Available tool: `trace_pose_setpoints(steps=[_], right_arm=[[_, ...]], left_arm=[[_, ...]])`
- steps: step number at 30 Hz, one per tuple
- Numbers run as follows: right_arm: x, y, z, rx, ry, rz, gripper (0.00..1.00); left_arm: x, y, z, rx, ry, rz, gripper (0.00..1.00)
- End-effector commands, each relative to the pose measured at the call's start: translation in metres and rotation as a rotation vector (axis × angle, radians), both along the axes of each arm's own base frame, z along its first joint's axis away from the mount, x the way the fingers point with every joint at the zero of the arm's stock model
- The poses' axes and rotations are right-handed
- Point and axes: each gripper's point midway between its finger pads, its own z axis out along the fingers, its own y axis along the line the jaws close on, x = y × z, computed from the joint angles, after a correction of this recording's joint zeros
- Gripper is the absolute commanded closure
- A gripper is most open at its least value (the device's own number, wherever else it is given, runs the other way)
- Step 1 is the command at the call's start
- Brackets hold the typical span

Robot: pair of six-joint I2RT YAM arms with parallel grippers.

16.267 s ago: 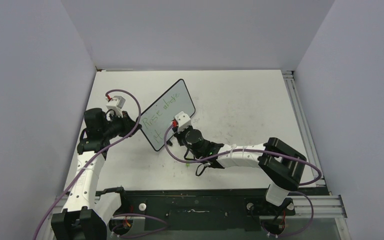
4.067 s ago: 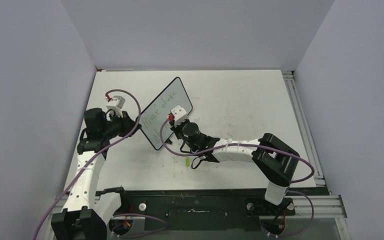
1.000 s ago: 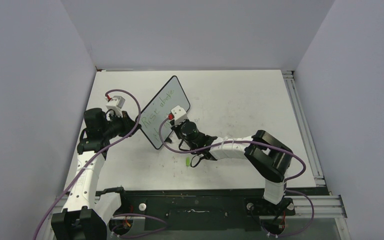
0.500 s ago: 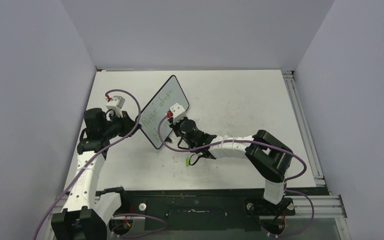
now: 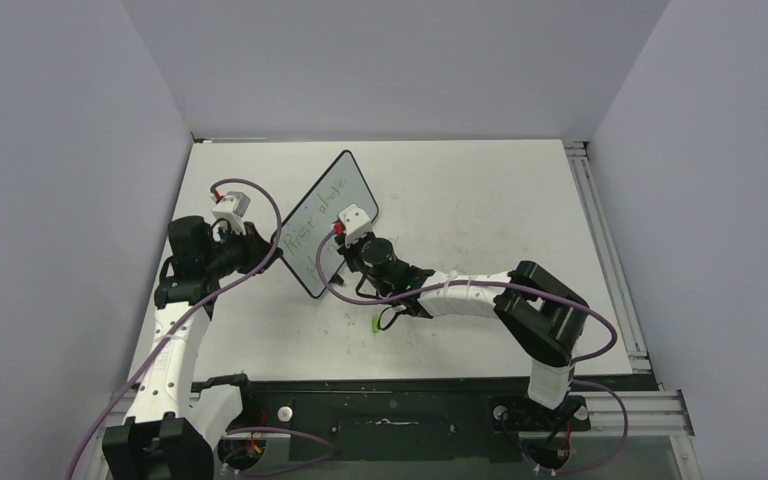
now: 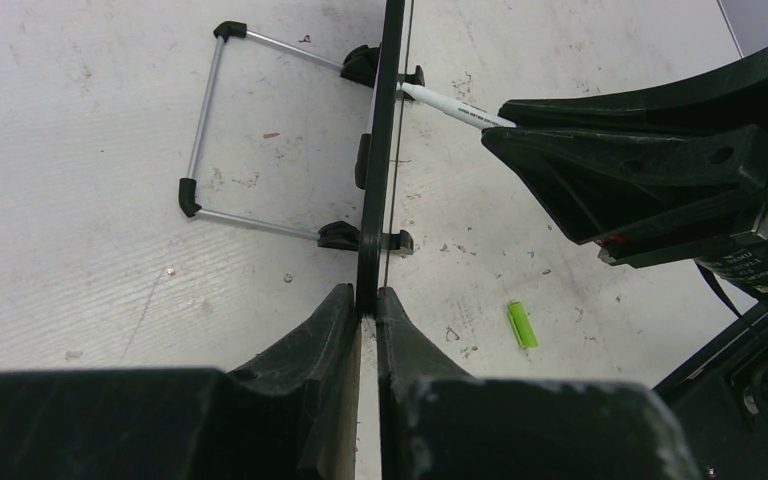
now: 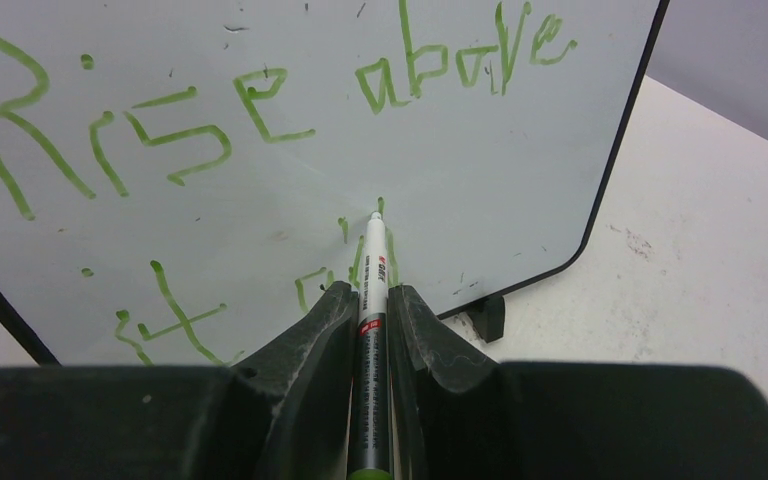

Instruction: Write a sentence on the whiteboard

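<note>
**Desk:** White, scuffed table [image 5: 490, 200] between grey walls, seen from above. Where is the whiteboard [image 5: 325, 205]?

**Photographer:** Left of centre, standing on edge at an angle. A green cap [image 5: 376, 323] lies on the table near it.

**Desk:** And the left wrist view?

**Photographer:** The left gripper [image 6: 367, 300] is clamped on the whiteboard's near edge, seen edge-on. A wire stand [image 6: 205, 130] lies at the back side.

**Desk:** Right wrist?

**Photographer:** The right gripper [image 7: 372, 300] is closed around a marker [image 7: 371, 255]. The tip touches the whiteboard below the sentence [image 7: 260, 100], "Rise above", among the green letters of a second line.
</note>
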Motion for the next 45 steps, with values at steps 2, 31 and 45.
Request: trace_pose_setpoints(steps=[2,31,45], right_arm=[[-0.004,0.015,0.067,0.149,-0.093,0.039,0.95],[0.029,-0.036,0.017,0.241,0.126,0.035,0.95],[0.028,-0.028,-0.004,0.218,0.17,0.061,0.95]], left_arm=[[0.005,-0.005,0.025,-0.014,-0.073,-0.028,1.0],[0.005,-0.004,0.024,-0.011,-0.07,-0.021,1.0],[0.005,-0.004,0.024,-0.011,-0.071,-0.023,1.0]])
